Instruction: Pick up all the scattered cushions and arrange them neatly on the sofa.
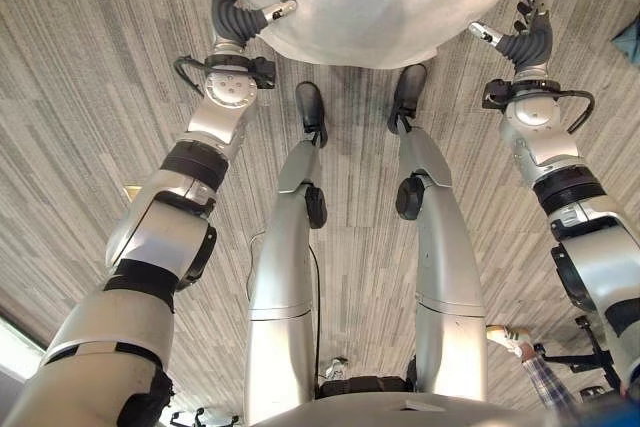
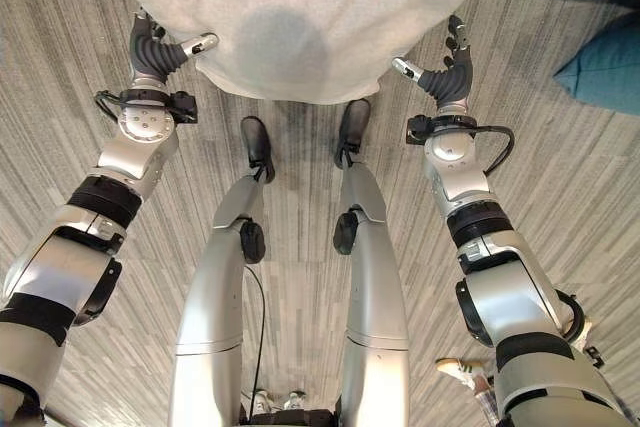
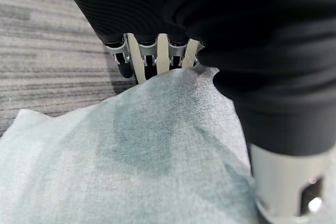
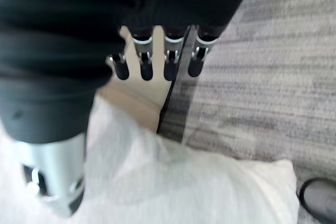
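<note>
Cushion (image 2: 300,7), large and pale grey, hangs over the striped carpet (image 2: 300,247) between both hands. Left hand (image 2: 152,52) presses its left edge, right hand (image 2: 447,72) is just short of its right edge, fingers mostly straight. Blue cushion (image 2: 610,67) lies far right.

Bright even light; soft wrist views, bowed edges
</note>
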Available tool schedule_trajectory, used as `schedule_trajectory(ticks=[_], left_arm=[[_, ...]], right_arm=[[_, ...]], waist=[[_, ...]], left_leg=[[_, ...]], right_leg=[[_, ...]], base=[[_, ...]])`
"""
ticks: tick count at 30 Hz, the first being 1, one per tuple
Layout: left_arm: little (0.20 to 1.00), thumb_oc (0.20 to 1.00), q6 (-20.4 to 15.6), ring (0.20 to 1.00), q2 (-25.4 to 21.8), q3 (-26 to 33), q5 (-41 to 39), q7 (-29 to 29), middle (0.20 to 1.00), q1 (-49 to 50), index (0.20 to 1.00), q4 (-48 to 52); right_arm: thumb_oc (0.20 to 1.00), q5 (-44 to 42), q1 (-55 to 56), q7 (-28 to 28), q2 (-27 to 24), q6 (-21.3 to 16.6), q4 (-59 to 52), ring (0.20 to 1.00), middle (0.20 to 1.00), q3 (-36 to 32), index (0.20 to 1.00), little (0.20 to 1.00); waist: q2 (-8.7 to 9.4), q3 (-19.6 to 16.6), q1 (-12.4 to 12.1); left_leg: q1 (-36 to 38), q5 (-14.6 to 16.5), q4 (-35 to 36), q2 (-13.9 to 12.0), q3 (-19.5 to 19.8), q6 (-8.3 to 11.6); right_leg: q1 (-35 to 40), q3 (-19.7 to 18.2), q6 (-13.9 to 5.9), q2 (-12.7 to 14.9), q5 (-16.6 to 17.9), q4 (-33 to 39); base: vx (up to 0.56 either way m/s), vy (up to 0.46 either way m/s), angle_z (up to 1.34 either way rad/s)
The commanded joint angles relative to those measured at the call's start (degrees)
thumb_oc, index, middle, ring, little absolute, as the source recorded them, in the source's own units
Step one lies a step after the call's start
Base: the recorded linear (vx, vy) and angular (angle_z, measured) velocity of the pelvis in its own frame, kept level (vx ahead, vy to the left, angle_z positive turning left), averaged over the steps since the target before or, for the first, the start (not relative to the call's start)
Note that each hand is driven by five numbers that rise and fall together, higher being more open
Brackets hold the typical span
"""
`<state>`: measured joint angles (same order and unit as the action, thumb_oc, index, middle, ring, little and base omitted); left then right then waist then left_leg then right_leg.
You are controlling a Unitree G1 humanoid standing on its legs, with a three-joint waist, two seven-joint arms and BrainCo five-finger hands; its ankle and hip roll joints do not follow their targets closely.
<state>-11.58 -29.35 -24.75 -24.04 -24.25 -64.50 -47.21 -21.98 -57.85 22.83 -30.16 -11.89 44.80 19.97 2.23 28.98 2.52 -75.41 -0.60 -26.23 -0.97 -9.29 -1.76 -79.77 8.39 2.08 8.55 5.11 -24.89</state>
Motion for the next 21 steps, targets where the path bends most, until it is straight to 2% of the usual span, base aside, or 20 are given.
schedule_trajectory(ticks=[1,9,11,14,15,16,17,21], left_arm=[[1.0,1.0,-0.83,1.0,2.93,-1.84,2.33,-0.95,1.0,2.71,1.0,0.1],[1.0,1.0,-1.15,1.0,5.04,-4.27,0.41,-1.4,1.0,-3.5,1.0,-2.7],[1.0,1.0,-2.01,1.0,8.1,-3.97,-2.8,-2.19,1.0,-5.45,1.0,-2.86],[1.0,1.0,-2.47,1.0,9.98,-4.06,-3.44,-2.51,1.0,-6.45,1.0,-2.34],[1.0,1.0,-2.68,1.0,10.42,-4.03,-3.68,-2.45,1.0,-6.57,1.0,-2.07],[0.341,0.341,-3.17,0.341,10.94,-3.89,-3.83,-2.48,0.341,-6.54,0.341,-1.11],[0.2,0.2,-3.47,0.2,11.1,-3.71,-4.03,-2.61,0.2,-6.43,0.2,-0.72],[0.2,0.2,-4.9,0.2,11.13,-2.16,-5.49,-2.53,0.2,-5.43,0.2,1.44]], right_arm=[[1.0,4.19,-0.19,1.31,1.27,-1.3,1.46,1.0,1.0,4.61,1.0,1.0],[1.0,4.34,-9.54,1.7,4.55,-0.05,5.97,1.0,1.0,9.83,1.0,1.0],[1.0,3.98,-13.54,2.28,7.57,0.11,5.84,1.0,1.0,11.42,1.0,1.0],[1.0,2.97,-15.02,2.78,9.91,-0.76,4.6,1.0,1.0,11.07,1.0,1.0],[0.724,2.43,-15.31,3.0,10.85,-1.25,3.75,0.724,0.724,10.68,0.724,0.724],[0.2,1.89,-15.86,3.05,11.71,-2.14,2.58,0.2,0.2,10.32,0.2,0.2],[0.2,1.61,-15.82,3.1,12.09,-2.63,1.85,0.2,0.2,9.97,0.2,0.2],[0.2,1.93,-15.54,3.66,12.07,-3.96,-1.89,0.2,0.2,8.37,0.2,0.2]], waist=[[-2.57,-7.59,2.11],[-2.69,-8.02,1.19],[-2.7,-8.45,0.73],[-2.76,-9.08,0.52],[-2.74,-9.29,0.47],[-2.8,-9.76,0.43],[-2.8,-10.01,0.44],[-2.58,-11.05,0.55]], left_leg=[[-1.95,3.53,-0.75,0.88,3.79,0.92],[-4.32,3.4,-1.93,0.85,4.52,0.83],[-5.01,3.25,-1.95,1.1,4.64,0.72],[-4.87,3.04,-1.55,1.24,4.84,0.7],[-4.63,2.95,-1.26,1.3,4.85,0.73],[-4.34,2.89,-0.84,1.4,4.9,0.72],[-4.12,2.79,-0.56,1.42,4.83,0.76],[-2.35,2.45,1.1,1.51,4.8,1.02]], right_leg=[[-1.01,-3.96,-9.14,0.46,-6.95,-7.57],[-3.24,-4.07,-9.13,0.41,-6.87,-8.91],[-3.88,-3.85,-9.09,0.2,-6.87,-9.2],[-3.71,-3.79,-9.08,0.04,-6.8,-9.0],[-3.45,-3.65,-9.07,-0.06,-6.79,-8.8],[-3.18,-3.62,-9.07,-0.33,-6.8,-8.52],[-2.97,-3.51,-9.04,-0.42,-6.77,-8.26],[-1.43,-3.42,-9.3,-0.95,-6.3,-6.8]], base=[[0.0,0.0,0.0],[0.0,0.0,0.0],[0.01,-0.033,0.0],[0.0,-0.012,0.0],[0.0,0.0,0.0],[0.0,0.0,0.0],[0.0,0.0,0.0],[-0.01,-0.007,0.0]])
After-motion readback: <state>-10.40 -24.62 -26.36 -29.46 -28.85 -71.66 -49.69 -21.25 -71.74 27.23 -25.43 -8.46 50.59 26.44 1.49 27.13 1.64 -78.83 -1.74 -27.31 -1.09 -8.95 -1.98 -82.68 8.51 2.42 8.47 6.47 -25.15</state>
